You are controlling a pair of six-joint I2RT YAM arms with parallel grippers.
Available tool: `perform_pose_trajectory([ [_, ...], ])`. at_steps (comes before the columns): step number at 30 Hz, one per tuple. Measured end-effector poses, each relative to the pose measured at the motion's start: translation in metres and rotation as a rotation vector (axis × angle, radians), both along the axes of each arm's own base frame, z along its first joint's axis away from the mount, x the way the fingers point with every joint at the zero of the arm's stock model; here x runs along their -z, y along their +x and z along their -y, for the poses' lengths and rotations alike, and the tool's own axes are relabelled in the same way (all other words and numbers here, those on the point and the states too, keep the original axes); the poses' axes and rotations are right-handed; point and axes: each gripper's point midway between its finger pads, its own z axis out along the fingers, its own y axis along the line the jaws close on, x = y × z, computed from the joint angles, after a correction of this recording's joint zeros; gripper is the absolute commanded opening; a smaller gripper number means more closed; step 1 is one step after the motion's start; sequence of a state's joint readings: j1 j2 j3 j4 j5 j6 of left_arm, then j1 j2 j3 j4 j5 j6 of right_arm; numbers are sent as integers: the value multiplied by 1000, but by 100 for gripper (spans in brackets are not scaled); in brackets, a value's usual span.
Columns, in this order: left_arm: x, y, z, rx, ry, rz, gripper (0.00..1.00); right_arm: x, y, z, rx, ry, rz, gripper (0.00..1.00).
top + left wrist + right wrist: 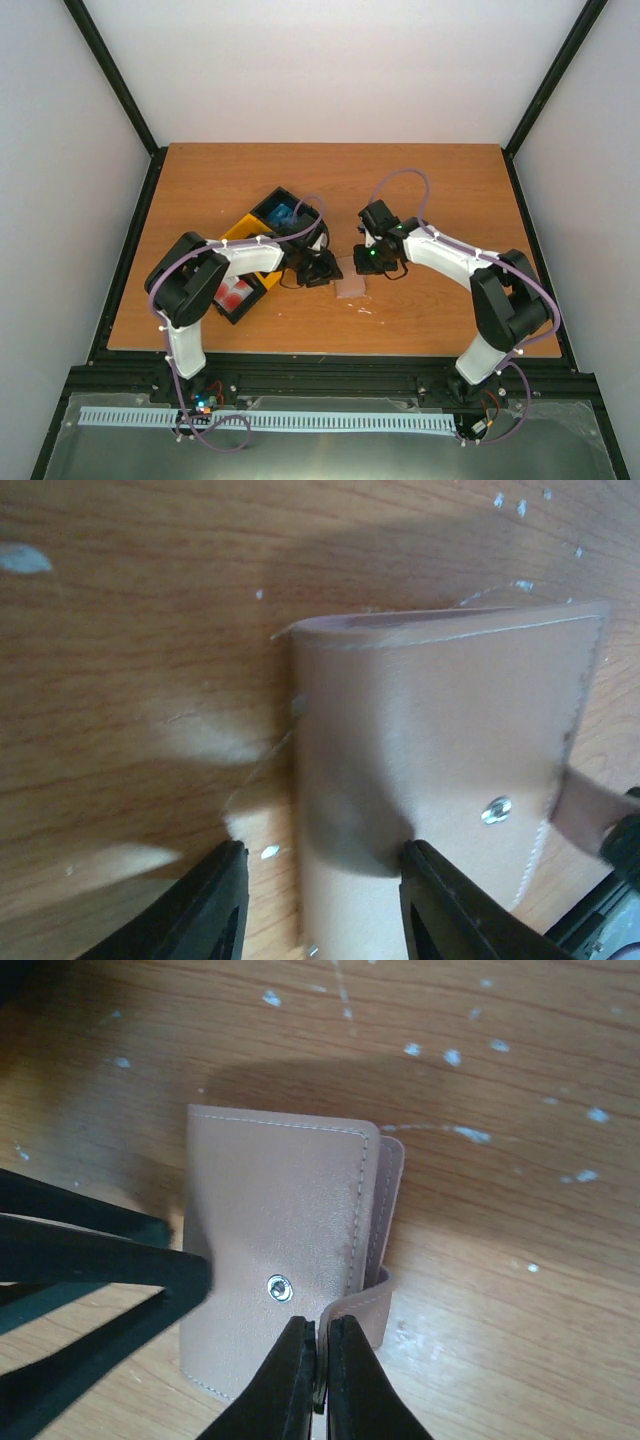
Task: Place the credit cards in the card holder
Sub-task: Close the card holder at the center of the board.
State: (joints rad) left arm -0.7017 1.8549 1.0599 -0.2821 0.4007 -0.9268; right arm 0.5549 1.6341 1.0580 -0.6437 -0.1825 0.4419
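The pinkish-tan card holder (352, 287) lies folded on the wooden table between both grippers, its snap stud (279, 1287) facing up. My right gripper (321, 1325) is shut on the holder's closing strap (368, 1303) at its near edge. My left gripper (322, 855) is open and straddles the holder's (440, 730) left edge. One of its fingers (432, 880) rests on the leather and the other is over bare wood. Blue credit cards (280, 213) lie in a black bin, and red-and-white cards (236, 293) lie in another.
A yellow bin (250, 235) sits between the two black bins, left of the card holder and partly under my left arm. The left gripper's dark fingers (120, 1260) reach in from the left of the right wrist view. Small white flecks dot the wood.
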Motion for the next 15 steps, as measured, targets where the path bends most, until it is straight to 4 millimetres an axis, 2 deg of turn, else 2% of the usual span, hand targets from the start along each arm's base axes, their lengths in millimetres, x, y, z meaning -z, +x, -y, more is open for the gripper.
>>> perform_pose_trajectory([
  [4, 1, 4, 6, -1, -17, 1, 39, 2, 2, -15, -28, -20, 7, 3],
  [9, 2, 5, 6, -3, -18, 2, 35, 15, 3, -20, -34, -57, -12, 4],
  [15, 3, 5, 6, -3, -17, 1, 33, 23, 1, -23, -35, -62, -35, 11],
])
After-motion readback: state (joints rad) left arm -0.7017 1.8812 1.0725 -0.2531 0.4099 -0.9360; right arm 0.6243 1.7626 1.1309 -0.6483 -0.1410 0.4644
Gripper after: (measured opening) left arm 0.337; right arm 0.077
